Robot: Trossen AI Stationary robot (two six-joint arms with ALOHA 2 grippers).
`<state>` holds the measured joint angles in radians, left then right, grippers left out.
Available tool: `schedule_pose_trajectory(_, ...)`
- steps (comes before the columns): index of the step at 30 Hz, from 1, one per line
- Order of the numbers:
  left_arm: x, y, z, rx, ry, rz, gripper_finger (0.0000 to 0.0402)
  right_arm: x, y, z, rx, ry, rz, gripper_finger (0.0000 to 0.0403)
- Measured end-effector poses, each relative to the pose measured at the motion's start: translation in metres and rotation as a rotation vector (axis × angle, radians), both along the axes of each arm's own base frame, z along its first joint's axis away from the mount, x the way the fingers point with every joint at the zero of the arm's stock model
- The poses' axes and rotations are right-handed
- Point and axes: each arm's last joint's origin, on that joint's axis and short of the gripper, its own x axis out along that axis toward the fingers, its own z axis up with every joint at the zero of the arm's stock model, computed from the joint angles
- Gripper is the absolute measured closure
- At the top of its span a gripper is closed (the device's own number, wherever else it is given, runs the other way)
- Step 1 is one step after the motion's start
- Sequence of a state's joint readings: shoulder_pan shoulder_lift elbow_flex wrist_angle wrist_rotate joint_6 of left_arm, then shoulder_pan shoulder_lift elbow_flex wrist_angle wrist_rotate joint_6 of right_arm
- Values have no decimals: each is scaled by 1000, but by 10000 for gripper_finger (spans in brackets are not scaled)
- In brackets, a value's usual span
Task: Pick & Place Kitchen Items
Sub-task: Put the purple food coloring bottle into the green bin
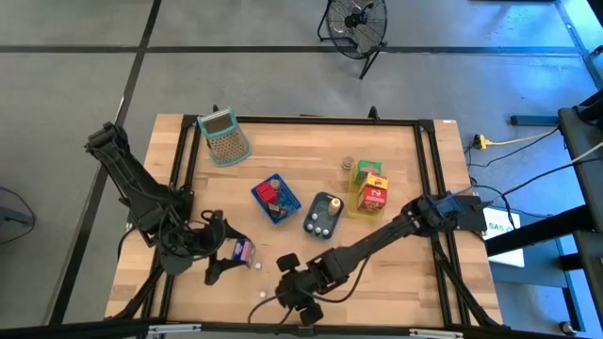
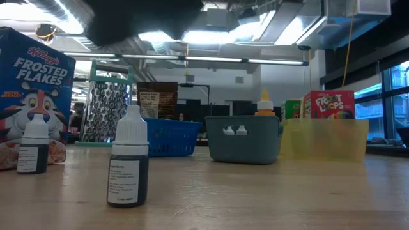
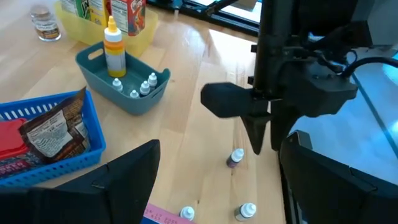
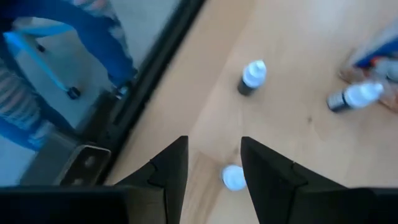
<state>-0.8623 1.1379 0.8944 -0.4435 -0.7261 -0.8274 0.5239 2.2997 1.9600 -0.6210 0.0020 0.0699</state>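
Right hand [image 4: 213, 177]: low over the front part of the worktop [image 1: 311, 151], fingers spread with a gap between them, pinching nothing; 1 small white-capped bottle [image 4: 234, 177] stands upright on the wood directly below that gap.
Left hand [image 3: 211, 186]: at the front left of the worktop, fingers spread wide, holding nothing; it points across the wood at the right hand.
Loose bottles: in the left wrist view, 3 small white-capped bottles [image 3: 236, 158] stand on the bare wood near the right hand's fingers; in the low view, 2 dark dropper bottles [image 2: 128, 163] stand upright in the foreground.
Cereal box [image 2: 29, 96]: a Frosted Flakes box at the left edge of the low view, just behind 1 of the dropper bottles.
Teal tray [image 1: 323, 215]: mid-worktop, holding an orange-capped squeeze bottle [image 3: 112, 46] and several small white-capped bottles.
Blue basket [image 1: 275, 199]: just left of the teal tray, holding a red packet and a brown packet [image 3: 56, 127].
Yellow tray [image 1: 369, 188]: right of the teal tray, with small cereal boxes standing upright in it.
Grater [image 1: 223, 137]: standing upright at the back left of the worktop, well apart from both hands.
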Motion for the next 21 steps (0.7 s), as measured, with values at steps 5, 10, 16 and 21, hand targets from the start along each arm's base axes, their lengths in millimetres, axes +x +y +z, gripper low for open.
schedule_pose_trajectory(5,4,-5,-8,9,26,8,73,-2,-2,-7,-25,8,-41,254)
schedule_pose_trajectory(10,7,-9,-14,22,42,10,73,-6,-5,-21,-39,40,-73,254)
schedule_pose_trajectory(16,9,-10,-14,15,37,3,73,-9,-8,-35,-57,57,-101,254)
schedule_pose_trajectory(21,9,-11,-13,27,31,-8,73,-8,-11,-40,-54,45,-109,254)
